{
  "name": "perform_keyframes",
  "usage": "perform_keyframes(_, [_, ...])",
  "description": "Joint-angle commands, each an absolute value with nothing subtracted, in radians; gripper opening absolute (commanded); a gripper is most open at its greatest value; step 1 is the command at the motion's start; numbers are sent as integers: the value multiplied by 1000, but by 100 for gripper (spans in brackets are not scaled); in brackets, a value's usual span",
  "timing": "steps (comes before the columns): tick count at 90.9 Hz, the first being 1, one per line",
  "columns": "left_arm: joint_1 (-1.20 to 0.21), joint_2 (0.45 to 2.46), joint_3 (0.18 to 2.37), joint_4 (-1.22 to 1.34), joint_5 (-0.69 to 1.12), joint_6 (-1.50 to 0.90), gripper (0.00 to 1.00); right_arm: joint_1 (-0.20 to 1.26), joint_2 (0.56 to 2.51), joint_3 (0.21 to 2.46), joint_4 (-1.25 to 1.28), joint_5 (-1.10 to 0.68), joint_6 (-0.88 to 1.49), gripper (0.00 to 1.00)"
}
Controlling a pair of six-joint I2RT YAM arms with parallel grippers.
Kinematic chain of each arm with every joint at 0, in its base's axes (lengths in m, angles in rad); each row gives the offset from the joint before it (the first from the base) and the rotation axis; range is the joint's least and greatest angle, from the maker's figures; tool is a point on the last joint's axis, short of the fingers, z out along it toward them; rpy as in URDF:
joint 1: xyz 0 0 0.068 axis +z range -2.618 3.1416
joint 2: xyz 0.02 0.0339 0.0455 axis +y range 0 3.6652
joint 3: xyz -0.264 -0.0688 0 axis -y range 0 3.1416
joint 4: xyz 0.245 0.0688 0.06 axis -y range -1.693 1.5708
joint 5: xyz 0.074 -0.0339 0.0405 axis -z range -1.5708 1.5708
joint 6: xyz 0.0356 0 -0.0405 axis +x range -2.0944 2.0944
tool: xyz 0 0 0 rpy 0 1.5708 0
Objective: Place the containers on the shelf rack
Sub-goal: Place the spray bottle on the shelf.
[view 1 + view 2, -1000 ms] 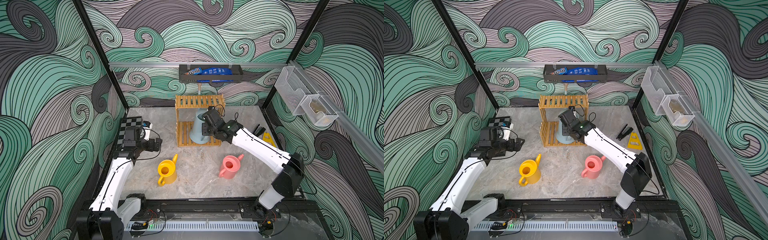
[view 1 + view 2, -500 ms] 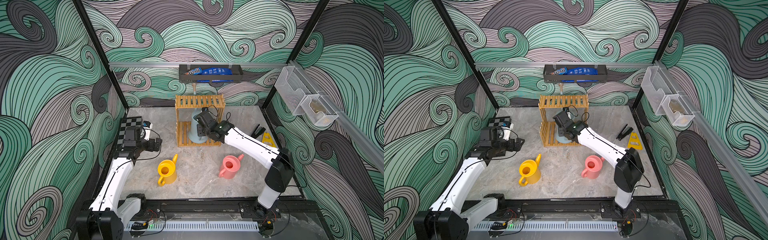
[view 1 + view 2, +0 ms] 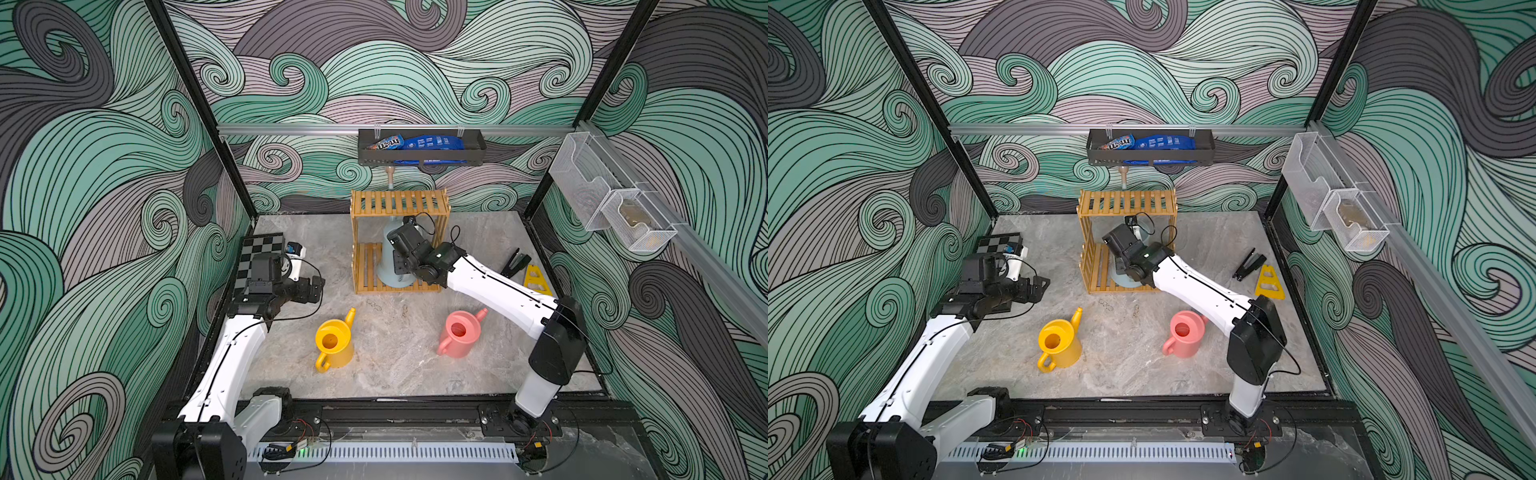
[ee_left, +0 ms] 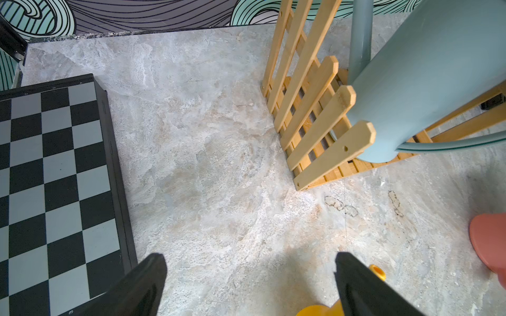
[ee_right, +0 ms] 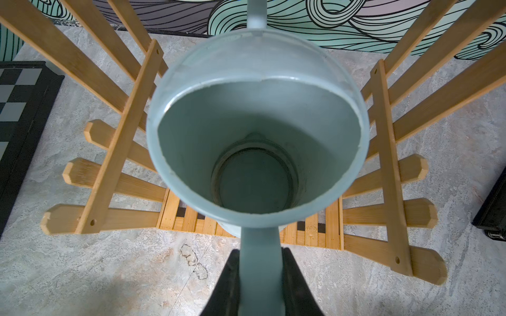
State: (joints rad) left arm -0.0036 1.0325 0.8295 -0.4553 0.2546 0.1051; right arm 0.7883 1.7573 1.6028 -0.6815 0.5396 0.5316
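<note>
right gripper (image 5: 260, 255) clenched on the handle of the pale blue watering can (image 5: 254, 115), fingers (image 5: 230, 279) flat against the handle's two sides in the right wrist view. can is upright inside the shelf rack (image 3: 399, 203), body between the two slatted side frames, base down at the lower tier's slats near the front edge; can't tell if it's fully seated. spout runs up behind the top tier, beige tip poking above it in both top views. right arm reaches in from the rack's open front. left gripper (image 4: 249, 260) released, jaws spread wide, nothing between them, hovering over bare tabletop (image 4: 205, 164) just beside the chessboard (image 4: 54, 177), well apart from the rack. yellow watering can (image 3: 334, 343) and pink watering can (image 3: 459, 336) both upright on the tabletop in front of the rack, apart from each other, neither on it; yellow nearer the left gripper, pink beside the right forearm. further out: black wall tray (image 3: 419, 153) with snack bags (image 3: 428, 142) on the back wall above the rack, two wire mesh baskets (image 3: 602, 199) on the right wall rail, a black clip-like tool (image 3: 515, 262) and a yellow triangular piece (image 3: 536, 280) at the tabletop's right edge.
</note>
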Motion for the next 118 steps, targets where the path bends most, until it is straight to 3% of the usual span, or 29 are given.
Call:
perform_keyframes(1, [-13,1035,839,-446,253,120,99,792,1736,1613,-662,587,550,0])
perform_keyframes(9, [-14,1035,837,-446,253,120,99,792,1735,1614,-663,588,551,0])
perform_keyframes(30, [-15,1035,839,-446,253,120,99,792,1739,1626,-671,579,543,23])
perform_keyframes(65, [-19,1034,839,-446,253,120,99,797,1724,1637,-666,560,553,47])
perform_keyframes(118, [-21,1032,839,-448,250,122,99,813,1684,1602,-636,439,604,50])
